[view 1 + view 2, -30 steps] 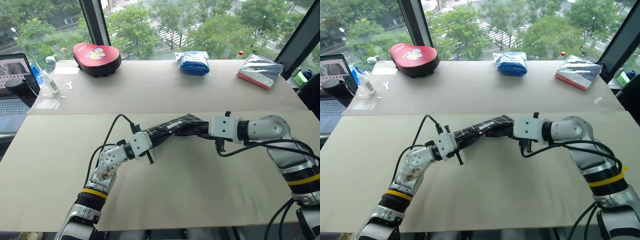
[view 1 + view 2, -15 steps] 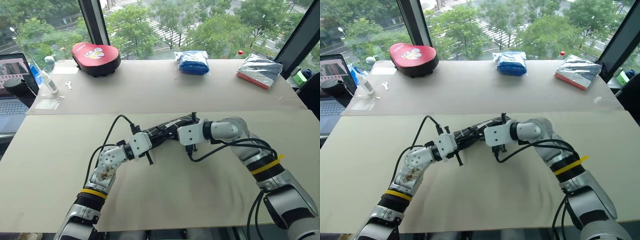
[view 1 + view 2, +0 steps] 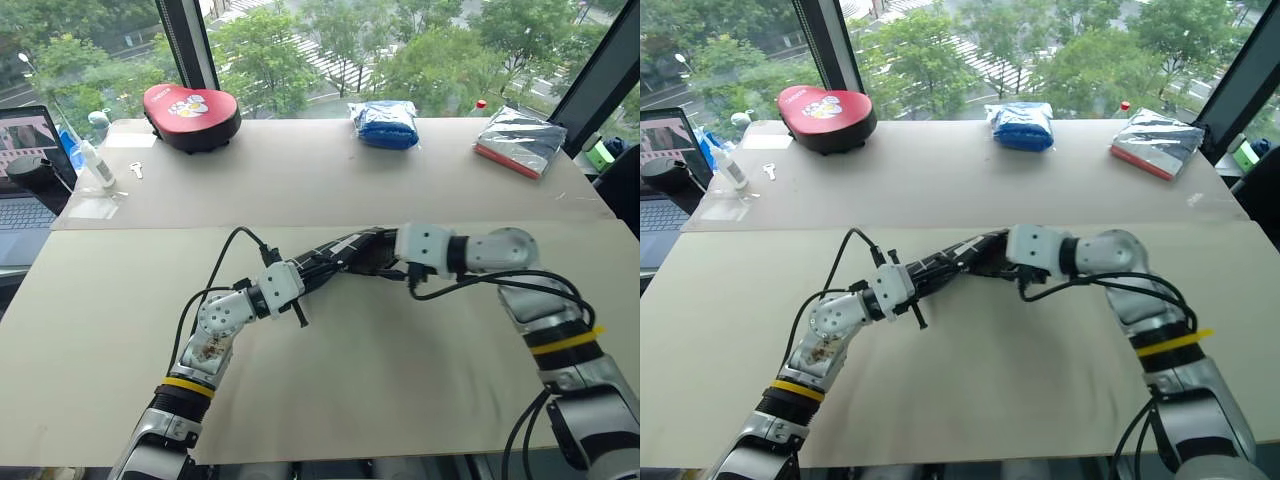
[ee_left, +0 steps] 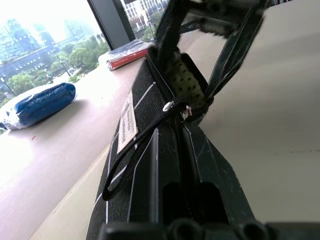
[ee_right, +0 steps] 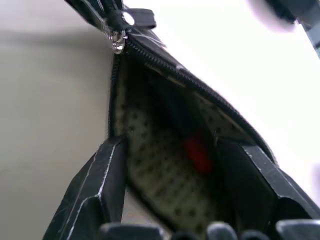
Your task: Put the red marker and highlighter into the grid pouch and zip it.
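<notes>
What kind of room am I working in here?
Probably an upper-floor office or lab: big windows look down on treetops and a street, a laptop sits at the left edge, and stationery cases lie on the plain work table.

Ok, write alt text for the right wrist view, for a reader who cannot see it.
The grid pouch gapes open close to the camera, showing a pale dotted lining and the red marker inside. The right gripper has its jaws spread at the pouch's mouth, and the metal zipper slider sits at the opening's far end.
</notes>
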You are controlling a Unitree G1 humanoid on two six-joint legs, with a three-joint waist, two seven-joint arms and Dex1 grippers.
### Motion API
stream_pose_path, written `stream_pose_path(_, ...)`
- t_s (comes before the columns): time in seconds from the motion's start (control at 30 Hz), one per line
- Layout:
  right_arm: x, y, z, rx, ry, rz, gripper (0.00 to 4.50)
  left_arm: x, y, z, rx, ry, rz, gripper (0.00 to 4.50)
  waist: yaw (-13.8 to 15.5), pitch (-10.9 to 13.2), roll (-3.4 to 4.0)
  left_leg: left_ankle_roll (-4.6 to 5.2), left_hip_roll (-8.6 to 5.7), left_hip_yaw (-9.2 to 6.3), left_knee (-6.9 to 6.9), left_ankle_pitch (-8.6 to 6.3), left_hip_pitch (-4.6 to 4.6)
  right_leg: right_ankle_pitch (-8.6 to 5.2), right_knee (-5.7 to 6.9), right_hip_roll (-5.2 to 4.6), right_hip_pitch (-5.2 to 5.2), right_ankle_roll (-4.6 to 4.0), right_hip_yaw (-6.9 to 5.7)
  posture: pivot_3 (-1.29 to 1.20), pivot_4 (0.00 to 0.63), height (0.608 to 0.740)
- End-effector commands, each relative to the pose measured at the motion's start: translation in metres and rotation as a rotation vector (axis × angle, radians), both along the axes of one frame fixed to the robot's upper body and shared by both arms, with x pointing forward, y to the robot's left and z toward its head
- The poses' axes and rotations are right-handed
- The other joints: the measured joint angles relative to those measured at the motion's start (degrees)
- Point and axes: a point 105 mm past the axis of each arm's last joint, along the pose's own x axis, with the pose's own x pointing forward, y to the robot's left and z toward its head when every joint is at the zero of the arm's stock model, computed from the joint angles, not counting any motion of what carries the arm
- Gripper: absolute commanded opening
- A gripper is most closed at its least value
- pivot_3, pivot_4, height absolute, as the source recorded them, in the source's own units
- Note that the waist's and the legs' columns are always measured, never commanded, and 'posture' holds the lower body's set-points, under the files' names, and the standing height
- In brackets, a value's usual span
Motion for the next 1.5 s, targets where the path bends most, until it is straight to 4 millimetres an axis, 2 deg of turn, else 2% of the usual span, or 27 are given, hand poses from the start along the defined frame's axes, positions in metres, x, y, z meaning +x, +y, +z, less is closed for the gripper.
stream_pose_path(0.03, -0.039, 0.0, 0.045, 0.275, 0.17, 0.086, 3.09, -0.001, -0.002, 0.01, -0.018, -0.036, -0.008, 0.0, -0.1, 0.0, 0.0, 0.05, 0.02, -0.01, 0.01, -0.03, -0.01, 0.0, -0.01, 0.0, -0.01, 0.0, 0.01, 0.0, 0.15, 0.74)
stream_pose_path(0.07, -0.04, 0.003, 0.053, 0.333, 0.181, 0.084, 3.09, -0.001, -0.002, 0.01, -0.017, -0.035, -0.01, 0.0, -0.4, 0.0, 0.01, 0.08, 0.02, 0.0, 0.01, -0.05, 0.0, 0.0, -0.03, -0.01, 0.0, 0.0, 0.03, 0.0, 0.15, 0.74)
stream_pose_path(0.13, -0.027, 0.023, 0.068, 0.445, 0.133, 0.026, 3.09, -0.001, -0.003, 0.009, -0.012, -0.032, -0.021, 0.0, -0.9, 0.0, -0.01, 0.14, 0.04, 0.01, 0.0, -0.12, 0.17, 0.03, -0.05, -0.01, 0.01, -0.04, 0.16, 0.0, 0.15, 0.74)
stream_pose_path(0.23, 0.003, 0.064, 0.074, 0.475, 0.14, -0.12, 3.09, -0.002, -0.005, 0.004, 0.03, -0.039, -0.051, 0.0, -1.6, 0.0, 0.01, -0.06, 0.06, 0.01, -0.02, -0.08, 0.27, 0.08, 0.06, 0.06, -0.08, -0.13, 0.21, 0.0, 0.15, 0.74)
stream_pose_path(0.3, 0.007, 0.081, 0.075, 0.469, 0.184, -0.151, 3.09, -0.004, -0.005, 0.0, 0.053, -0.046, -0.062, 0.0, -1.5, 0.0, 0.01, -0.24, 0.04, -0.04, -0.03, 0.03, 0.19, 0.14, 0.15, 0.06, -0.24, -0.23, 0.2, 0.0, 0.15, 0.74)
stream_pose_path(0.4, 0.009, 0.093, 0.061, 0.395, 0.237, -0.198, 3.09, -0.006, -0.004, -0.008, 0.092, -0.056, -0.073, 0.0, -0.4, 0.0, 0.02, -0.3, -0.02, -0.19, -0.02, 0.07, 0.09, 0.16, 0.14, 0.05, -0.29, -0.25, 0.04, 0.0, 0.15, 0.74)
stream_pose_path(0.57, 0.013, 0.099, 0.028, 0.284, 0.286, -0.288, 3.09, -0.011, -0.005, -0.012, 0.086, -0.055, -0.074, 0.0, -0.3, 0.0, 0.03, -0.46, -0.15, -0.08, 0.04, 0.17, -0.15, 0.2, 0.12, -0.02, -0.4, -0.17, 0.06, 0.0, 0.15, 0.74)
stream_pose_path(0.7, 0.015, 0.103, 0.019, 0.28, 0.315, -0.323, 3.09, -0.012, -0.003, -0.014, 0.097, -0.057, -0.07, 0.0, -0.7, 0.0, 0.03, -0.53, -0.15, 0.02, 0.06, 0.22, -0.66, 0.21, 0.17, -0.01, -0.99, -0.15, 0.02, 0.0, 0.15, 0.74)
stream_pose_path(0.93, 0.019, 0.101, -0.007, 0.252, 0.354, -0.393, 3.09, -0.012, -0.002, -0.016, 0.113, -0.066, -0.072, 0.0, -1.1, 0.0, 0.04, -0.59, -0.13, 0.02, 0.06, 0.27, -0.66, 0.21, 0.19, 0.03, -0.98, -0.15, -0.04, 0.0, 0.15, 0.74)
stream_pose_path(1.07, 0.011, 0.104, -0.021, 0.238, 0.408, -0.387, 3.09, -0.01, -0.002, -0.015, 0.116, -0.072, -0.074, 0.0, -1.3, 0.0, 0.04, -0.59, -0.12, 0.02, 0.06, 0.26, -0.66, 0.21, 0.19, 0.03, -0.98, -0.15, -0.05, 0.0, 0.15, 0.74)
stream_pose_path(1.33, 0.005, 0.107, -0.036, 0.21, 0.449, -0.386, 3.09, -0.008, -0.005, -0.013, 0.105, -0.079, -0.073, 0.0, -1.5, 0.0, 0.04, -0.58, -0.12, 0.02, 0.06, 0.26, -0.64, 0.21, 0.21, 0.03, -0.97, -0.15, -0.05, 0.0, 0.15, 0.74)
stream_pose_path(1.5, -0.004, 0.108, -0.019, 0.279, 0.525, -0.286, 3.09, -0.008, -0.006, -0.013, 0.098, -0.079, -0.067, 0.0, -1.6, 0.0, 0.04, -0.58, -0.12, 0.02, 0.06, 0.26, -0.64, 0.21, 0.2, 0.03, -0.96, -0.15, -0.05, 0.0, 0.15, 0.74)
